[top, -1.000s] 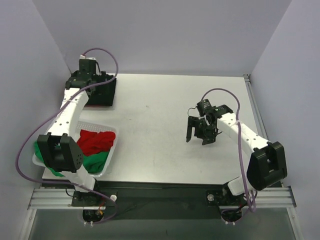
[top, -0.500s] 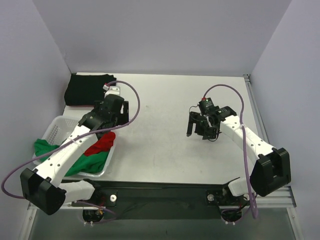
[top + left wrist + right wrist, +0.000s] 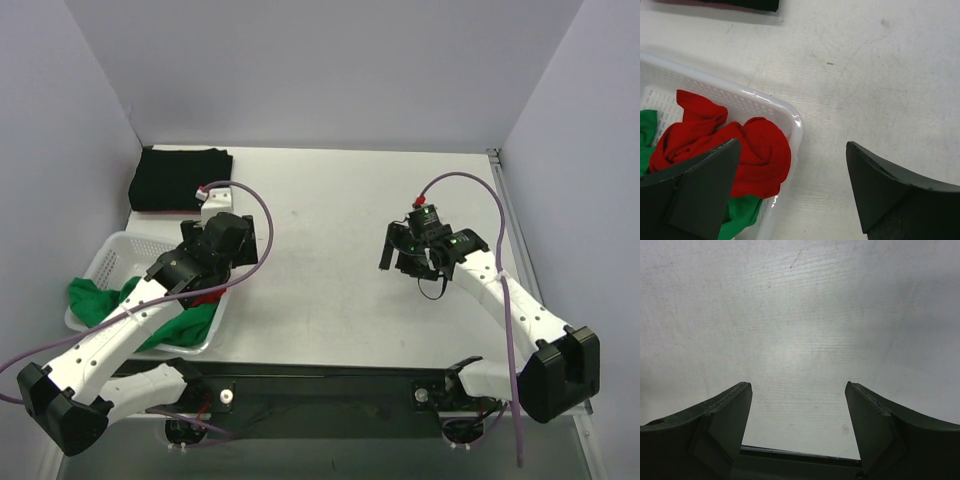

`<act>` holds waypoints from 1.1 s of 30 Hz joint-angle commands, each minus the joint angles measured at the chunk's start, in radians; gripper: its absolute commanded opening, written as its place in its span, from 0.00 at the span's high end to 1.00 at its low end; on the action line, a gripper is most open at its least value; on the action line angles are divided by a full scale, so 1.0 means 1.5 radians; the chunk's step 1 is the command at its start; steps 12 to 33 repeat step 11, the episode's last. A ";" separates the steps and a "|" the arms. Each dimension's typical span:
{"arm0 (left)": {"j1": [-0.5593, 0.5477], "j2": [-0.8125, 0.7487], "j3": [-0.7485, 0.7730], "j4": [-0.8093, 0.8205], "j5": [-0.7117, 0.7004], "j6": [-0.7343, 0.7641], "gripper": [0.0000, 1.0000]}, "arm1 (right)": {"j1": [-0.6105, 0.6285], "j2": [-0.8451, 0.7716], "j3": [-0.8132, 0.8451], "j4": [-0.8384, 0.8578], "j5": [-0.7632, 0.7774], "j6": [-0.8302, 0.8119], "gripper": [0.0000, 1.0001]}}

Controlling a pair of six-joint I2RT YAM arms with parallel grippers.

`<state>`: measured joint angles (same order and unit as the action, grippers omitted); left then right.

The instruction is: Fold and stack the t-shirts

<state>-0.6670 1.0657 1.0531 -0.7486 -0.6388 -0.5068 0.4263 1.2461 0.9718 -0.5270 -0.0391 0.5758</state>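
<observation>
My left gripper [image 3: 792,150] hangs wide open above the red t-shirt [image 3: 755,150] in the basket [image 3: 790,117] (the black t-shirt [image 3: 180,178] lies folded far-left), right gripper [image 3: 797,387] open over the table [image 3: 320,200], so I may snag the rim or the green t-shirt [image 3: 95,297]

A folded black t-shirt [image 3: 182,180] lies at the desk's [image 3: 320,200] far left corner. The left tool [image 3: 232,238] hangs over the white basket's [image 3: 112,258] right end; a green t-shirt [image 3: 92,297] spills over its left rim. The right tool [image 3: 402,255] hangs mid-desk.
</observation>
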 commanded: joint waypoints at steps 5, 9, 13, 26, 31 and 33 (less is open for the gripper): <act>-0.002 -0.015 0.008 -0.005 -0.058 -0.025 0.03 | 0.004 -0.019 -0.019 0.022 0.024 0.005 0.23; -0.002 -0.019 0.001 -0.009 -0.058 -0.030 0.03 | 0.004 -0.018 -0.022 0.025 0.024 0.007 0.23; -0.002 -0.018 0.002 -0.016 -0.065 -0.037 0.03 | 0.005 -0.018 -0.021 0.027 0.024 0.006 0.23; -0.002 -0.018 0.002 -0.016 -0.065 -0.037 0.03 | 0.005 -0.018 -0.021 0.027 0.024 0.006 0.23; -0.002 -0.018 0.002 -0.016 -0.065 -0.037 0.03 | 0.005 -0.018 -0.021 0.027 0.024 0.006 0.23; -0.002 -0.018 0.002 -0.016 -0.065 -0.037 0.03 | 0.005 -0.018 -0.021 0.027 0.024 0.006 0.23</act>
